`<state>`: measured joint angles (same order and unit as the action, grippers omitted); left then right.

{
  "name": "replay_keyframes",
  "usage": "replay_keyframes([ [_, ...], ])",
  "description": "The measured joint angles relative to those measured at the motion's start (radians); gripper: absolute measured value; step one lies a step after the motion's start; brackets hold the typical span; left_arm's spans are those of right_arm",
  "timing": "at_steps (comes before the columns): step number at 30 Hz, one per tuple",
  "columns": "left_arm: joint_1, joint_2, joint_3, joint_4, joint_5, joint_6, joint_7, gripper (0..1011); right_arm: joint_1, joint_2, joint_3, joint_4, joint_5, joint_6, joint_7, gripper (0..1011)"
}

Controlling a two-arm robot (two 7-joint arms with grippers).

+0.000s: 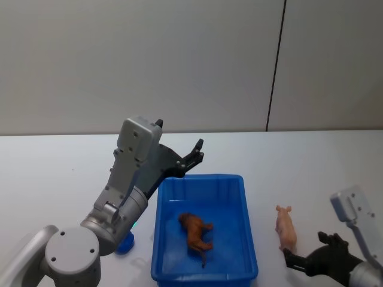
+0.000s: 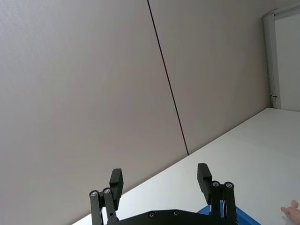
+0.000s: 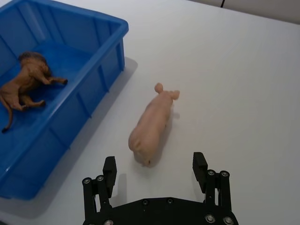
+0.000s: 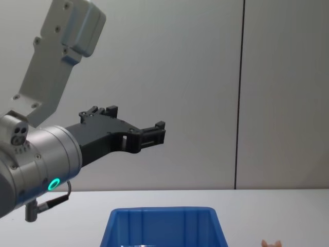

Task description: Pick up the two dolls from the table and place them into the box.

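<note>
Just ahead of the spread fingers of my right gripper (image 3: pixel 154 161): pink doll (image 3: pixel 152 124) on table (image 3: pixel 234 70), lengthwise away from them, snout farthest; chest view crops it to ears. Second, brown doll (image 3: pixel 23 86) in box (image 3: pixel 101 70). Fingers of left gripper (image 2: pixel 159 172) apart.

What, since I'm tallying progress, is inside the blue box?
The brown doll lies inside the box, covering the floor beneath it. The pink doll lies outside, on the table.

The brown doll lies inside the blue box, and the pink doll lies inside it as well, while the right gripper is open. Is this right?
Not quite. The pink doll is not inside the box; it lies on the table beside it, as the right wrist view shows. The brown doll lies inside the box, and the right gripper is open.
</note>
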<state>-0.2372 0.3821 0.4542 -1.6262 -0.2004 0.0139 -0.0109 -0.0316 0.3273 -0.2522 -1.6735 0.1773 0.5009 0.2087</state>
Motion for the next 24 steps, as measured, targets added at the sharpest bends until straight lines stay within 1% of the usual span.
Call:
replay_keyframes([
  [1,0.0,0.0,0.0,0.0,0.0,0.0,0.0,1004,0.0,0.0,0.0,0.0,0.0,0.0,0.0,1001],
  [5,0.0,0.0,0.0,0.0,0.0,0.0,0.0,1004,0.026,-0.027,-0.013,0.034,-0.021,-0.029,-0.008,1001],
  [7,0.0,0.0,0.0,0.0,0.0,0.0,0.0,1004,0.037,-0.038,-0.019,0.049,-0.028,-0.04,-0.013,1001],
  [8,0.0,0.0,0.0,0.0,0.0,0.0,0.0,1004,0.037,-0.038,-0.019,0.049,-0.028,-0.04,-0.013,1001],
  [10,0.0,0.0,0.0,0.0,0.0,0.0,0.0,1004,0.05,-0.053,-0.024,0.069,-0.038,-0.05,-0.025,1001],
  [14,0.0,0.0,0.0,0.0,0.0,0.0,0.0,1004,0.064,-0.068,-0.029,0.09,-0.046,-0.053,-0.036,1001],
  [24,0.0,0.0,0.0,0.0,0.0,0.0,0.0,1004,0.132,-0.123,-0.046,0.192,-0.074,-0.054,-0.062,1001],
])
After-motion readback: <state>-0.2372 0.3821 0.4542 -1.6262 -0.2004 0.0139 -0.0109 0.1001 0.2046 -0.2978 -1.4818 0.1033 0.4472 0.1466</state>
